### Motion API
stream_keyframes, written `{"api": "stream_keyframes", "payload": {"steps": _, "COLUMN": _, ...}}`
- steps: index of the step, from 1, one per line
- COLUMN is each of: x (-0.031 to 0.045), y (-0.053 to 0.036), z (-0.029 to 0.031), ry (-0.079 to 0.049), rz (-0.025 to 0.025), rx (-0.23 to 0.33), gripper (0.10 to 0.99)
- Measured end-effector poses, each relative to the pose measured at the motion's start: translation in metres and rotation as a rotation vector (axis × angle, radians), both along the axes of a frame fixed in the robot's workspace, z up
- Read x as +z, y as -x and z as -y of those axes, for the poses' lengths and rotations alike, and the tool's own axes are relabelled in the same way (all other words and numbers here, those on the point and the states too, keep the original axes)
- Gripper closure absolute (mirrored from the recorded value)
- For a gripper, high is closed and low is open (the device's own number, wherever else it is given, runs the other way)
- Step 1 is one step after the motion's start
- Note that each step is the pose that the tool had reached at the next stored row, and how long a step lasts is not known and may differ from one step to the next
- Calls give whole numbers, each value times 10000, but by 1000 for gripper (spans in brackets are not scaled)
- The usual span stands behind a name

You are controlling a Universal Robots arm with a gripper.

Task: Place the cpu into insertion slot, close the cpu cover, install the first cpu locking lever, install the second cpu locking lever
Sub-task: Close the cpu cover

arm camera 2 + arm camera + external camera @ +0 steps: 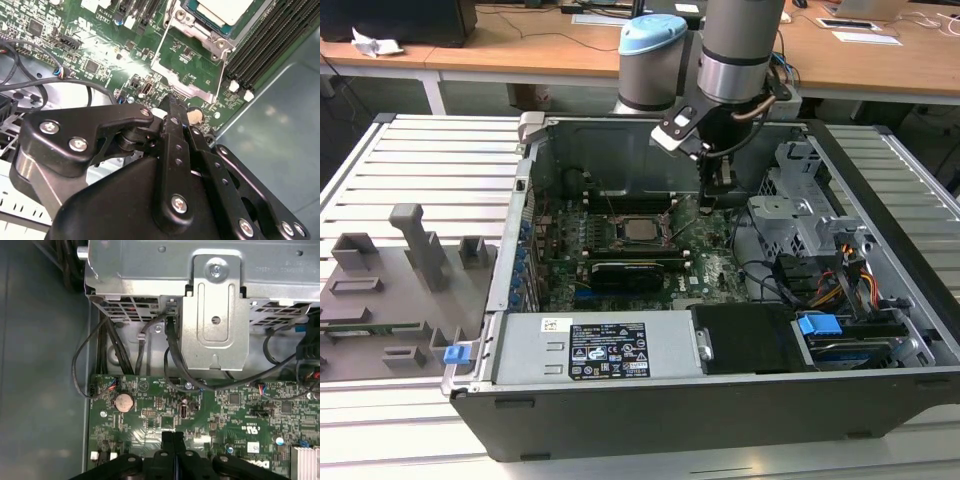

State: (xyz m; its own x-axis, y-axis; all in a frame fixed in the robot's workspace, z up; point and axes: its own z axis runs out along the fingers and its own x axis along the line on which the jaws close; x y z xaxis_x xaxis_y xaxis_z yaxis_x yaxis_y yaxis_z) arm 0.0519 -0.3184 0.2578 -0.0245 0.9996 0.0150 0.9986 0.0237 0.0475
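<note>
One pincer [172, 436], closed narrow and empty. At its 8 o'clock in exterior view, cpu [642, 228] sits in insertion slot [186, 19]; cpu cover [162, 67] open.

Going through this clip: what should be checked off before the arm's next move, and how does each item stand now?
1. cpu seated in slot: ok, it lies in the slot.
2. cover closed: not ok, it stands open beside the slot.
3. Locking done: not ok, a lever stands free by the cover.
4. fingers empty: ok, shut on nothing.
5. gripper clear of the board: looks ok, above it near the cover.
</note>
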Motion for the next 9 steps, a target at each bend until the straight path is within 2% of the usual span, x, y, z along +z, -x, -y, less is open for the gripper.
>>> {"api": "stream_keyframes", "payload": {"steps": 3, "x": -44, "y": 8, "z": 0, "ry": 0, "rz": 1, "rx": 0, "gripper": 980}}
{"api": "stream_keyframes", "payload": {"steps": 9, "x": -51, "y": 98, "z": 0, "ry": 0, "rz": 0, "rx": 1, "gripper": 980}}
